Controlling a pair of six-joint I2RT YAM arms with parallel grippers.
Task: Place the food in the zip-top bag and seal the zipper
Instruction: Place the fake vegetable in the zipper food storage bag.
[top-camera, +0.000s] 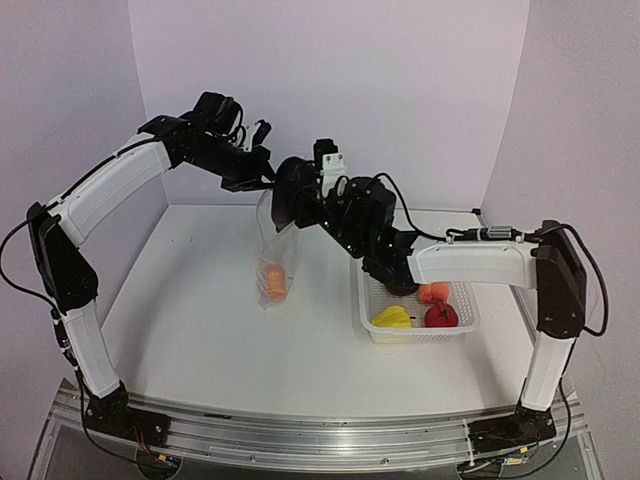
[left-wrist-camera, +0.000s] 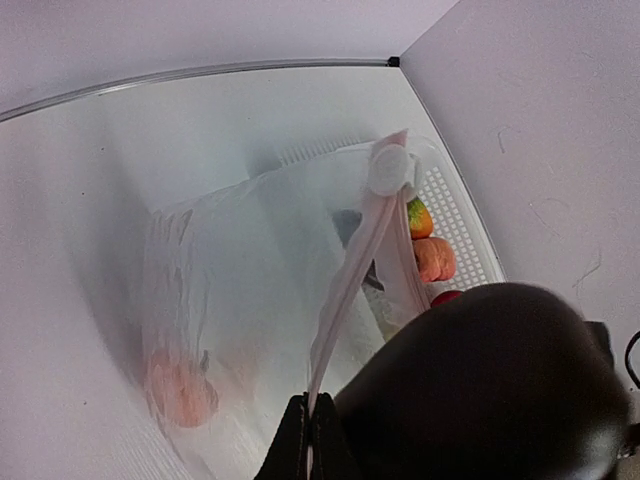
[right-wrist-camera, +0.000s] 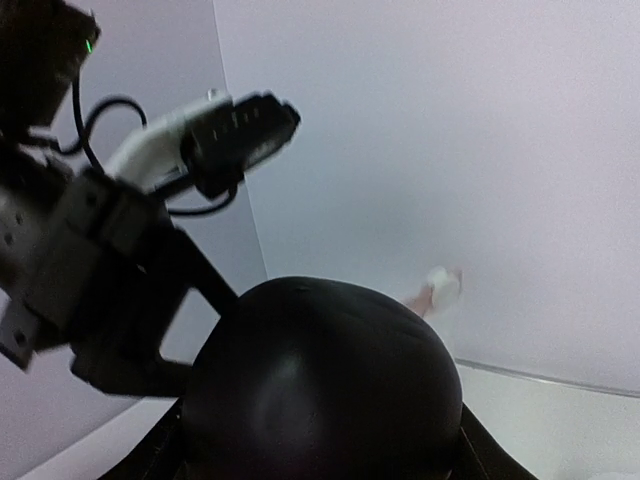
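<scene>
My left gripper (top-camera: 262, 182) is shut on the zipper (left-wrist-camera: 345, 300) of the clear zip-top bag (top-camera: 280, 250) and holds the bag hanging above the table. An orange pumpkin (top-camera: 273, 281) lies in the bag's bottom; it also shows in the left wrist view (left-wrist-camera: 180, 390). My right gripper (top-camera: 297, 195) is shut on a dark purple eggplant (top-camera: 288, 192), right at the bag's open top edge. The eggplant fills the right wrist view (right-wrist-camera: 320, 390) and the lower right of the left wrist view (left-wrist-camera: 480, 390). My left gripper's fingers (left-wrist-camera: 295, 440) pinch the strip.
The white perforated basket (top-camera: 470, 322) stands on the right, under my right forearm. It holds a yellow pepper (top-camera: 392, 317), a red tomato (top-camera: 441, 315), a peach (top-camera: 433, 293) and a green-orange mango (left-wrist-camera: 420, 217). A white slider (left-wrist-camera: 392, 170) sits at the zipper's far end.
</scene>
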